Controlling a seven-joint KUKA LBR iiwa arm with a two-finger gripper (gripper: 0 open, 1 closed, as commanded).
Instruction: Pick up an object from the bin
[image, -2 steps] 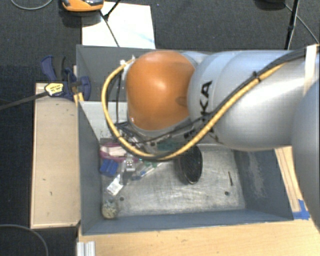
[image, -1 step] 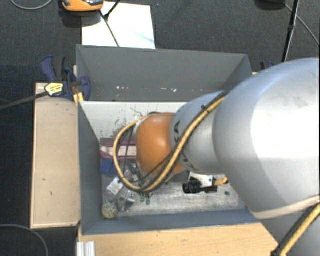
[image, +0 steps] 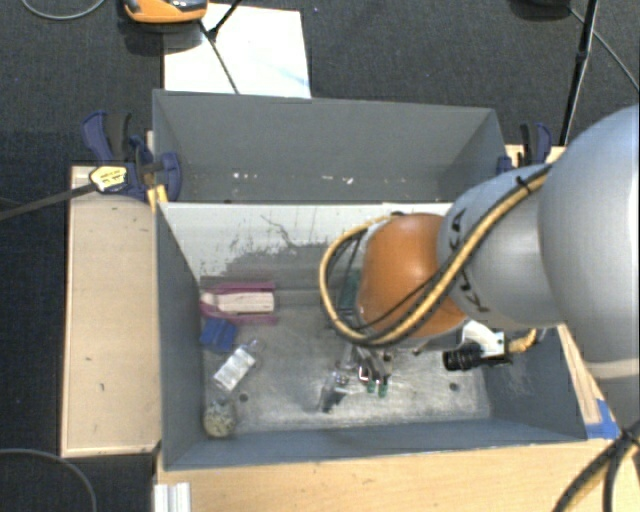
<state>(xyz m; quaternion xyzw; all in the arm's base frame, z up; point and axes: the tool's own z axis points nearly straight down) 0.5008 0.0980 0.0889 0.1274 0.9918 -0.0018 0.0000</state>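
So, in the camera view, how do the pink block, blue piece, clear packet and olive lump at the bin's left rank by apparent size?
Largest: pink block.
Next: clear packet and blue piece, too alike to rank.
Smallest: olive lump.

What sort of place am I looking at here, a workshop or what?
Most likely a robotics lab's grasping test station: a robot arm with bundled cables reaches into a grey metal bin holding a few loose oddments, such as a mauve block and a small clear bottle.
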